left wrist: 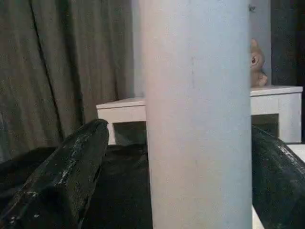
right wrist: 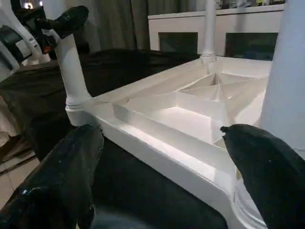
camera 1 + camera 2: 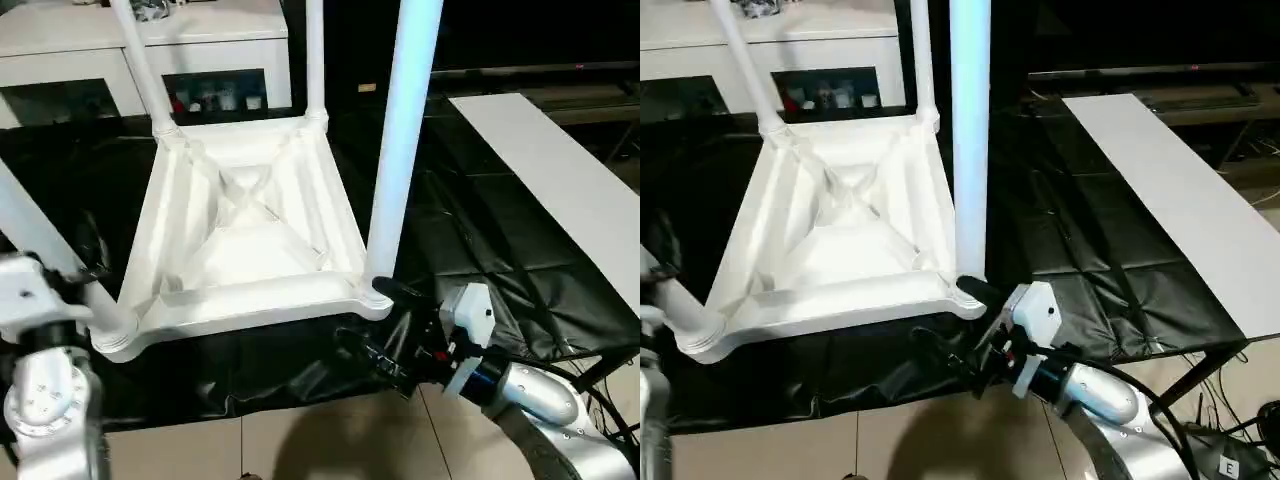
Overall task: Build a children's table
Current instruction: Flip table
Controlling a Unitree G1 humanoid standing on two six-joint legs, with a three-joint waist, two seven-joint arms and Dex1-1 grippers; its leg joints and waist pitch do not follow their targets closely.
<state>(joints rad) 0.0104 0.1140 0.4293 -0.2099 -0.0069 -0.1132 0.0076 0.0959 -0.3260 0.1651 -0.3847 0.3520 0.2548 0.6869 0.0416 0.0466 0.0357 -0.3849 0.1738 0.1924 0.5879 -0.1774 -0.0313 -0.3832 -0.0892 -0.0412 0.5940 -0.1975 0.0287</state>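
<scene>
- Nearest, the right hand (image 3: 385,330) sits at the near right corner of the upturned tabletop (image 3: 245,235), fingers spread wide, one by the corner socket, the other lower over the black cloth (image 3: 500,270) on the counter.
- The right wrist view adds what the head views lack: the ribbed underside seen low along its surface, with the left hand (image 2: 64,21) beyond it at the near left leg (image 2: 71,71).
- The left hand's fingers (image 1: 62,176) stand apart on either side of that leg; whether they press it, I cannot tell. The left wrist view shows a soft toy (image 1: 257,64) on the cabinet behind.
- The tabletop lies underside up on the cloth, its long axis running away from the robot.
- Four legs stand in the corner sockets, pointing up: near right leg (image 3: 400,150), far left leg (image 3: 145,70), far right leg (image 3: 315,60); the near left one leans outward.
- To the right lies a flat white board (image 3: 560,190).
- Farthest is the white cabinet (image 3: 90,45) with glass doors.
</scene>
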